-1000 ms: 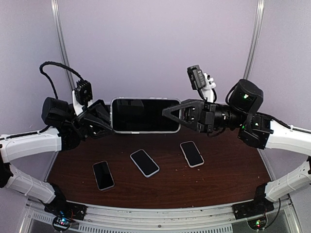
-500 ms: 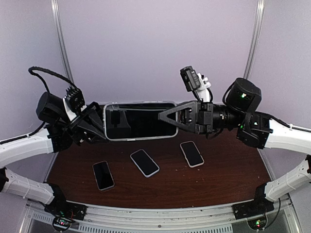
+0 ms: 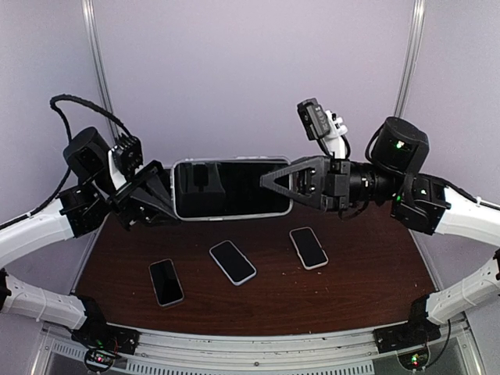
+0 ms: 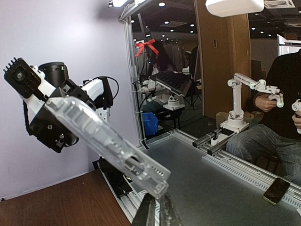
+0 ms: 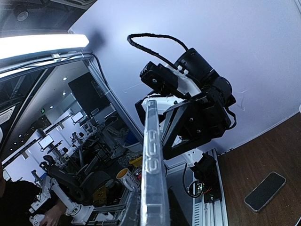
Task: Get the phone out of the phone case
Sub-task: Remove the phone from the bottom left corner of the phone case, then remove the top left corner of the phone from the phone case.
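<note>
Above the worktop, your left tool and right tool each clamp an end of the phone case, bracing it midair so the phone can be peeled out.

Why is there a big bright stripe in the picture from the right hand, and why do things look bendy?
Right wrist view: the stripe is a lamp glaring white, the wide lens curves the straight frame post, and the phone case, edge-on and very near, looks soft. Left wrist view: it is sharp, the room behind dim.
</note>
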Motion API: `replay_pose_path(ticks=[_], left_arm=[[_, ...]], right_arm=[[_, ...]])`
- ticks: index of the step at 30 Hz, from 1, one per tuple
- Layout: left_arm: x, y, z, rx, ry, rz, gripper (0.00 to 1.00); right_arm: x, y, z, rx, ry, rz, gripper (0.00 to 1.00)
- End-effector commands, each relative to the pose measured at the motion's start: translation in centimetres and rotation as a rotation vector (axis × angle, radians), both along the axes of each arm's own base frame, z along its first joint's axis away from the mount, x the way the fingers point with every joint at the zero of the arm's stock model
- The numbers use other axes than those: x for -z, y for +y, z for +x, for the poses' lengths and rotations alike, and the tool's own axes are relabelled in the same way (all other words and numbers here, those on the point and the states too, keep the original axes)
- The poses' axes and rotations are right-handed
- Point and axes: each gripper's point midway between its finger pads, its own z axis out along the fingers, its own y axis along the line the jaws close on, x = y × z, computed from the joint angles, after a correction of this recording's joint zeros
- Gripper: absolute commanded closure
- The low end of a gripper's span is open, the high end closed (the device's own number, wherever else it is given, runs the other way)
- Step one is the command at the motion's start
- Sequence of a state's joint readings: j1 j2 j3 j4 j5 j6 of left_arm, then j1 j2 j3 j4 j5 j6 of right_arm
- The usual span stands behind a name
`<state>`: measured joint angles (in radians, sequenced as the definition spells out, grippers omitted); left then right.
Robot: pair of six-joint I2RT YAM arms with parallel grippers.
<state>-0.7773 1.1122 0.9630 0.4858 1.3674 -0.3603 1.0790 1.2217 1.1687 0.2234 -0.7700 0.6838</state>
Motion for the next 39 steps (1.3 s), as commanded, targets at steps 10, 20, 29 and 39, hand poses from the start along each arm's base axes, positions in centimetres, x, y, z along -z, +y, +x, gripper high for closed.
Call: replay_pose_path(ticks=[10,20,29,39], left_arm=[[2.2,-3.8,11.7,-0.588,0.146,0.118,1.00],[3.0,-1.4,14.2,-0.778,0.010,0.171,0.53],[2.8,0.6,10.3,-0.595,-0.166,0.125,0.39],[4.9,1.0,6.4,-0.408,-0.276,0.060,0.37]], right_arm=[[4.6,0.9,-3.4,-0.115,0.011,-0.200,1.00],[4.9,-2.7,-1.6,0.026,-0.181,-0.261,1.00],[5.2,-6.9,0.8,0.216,-0.659,-0.236,1.00],[5.9,-6.8,0.4,0.149,-0.949,-0.232,1.00]])
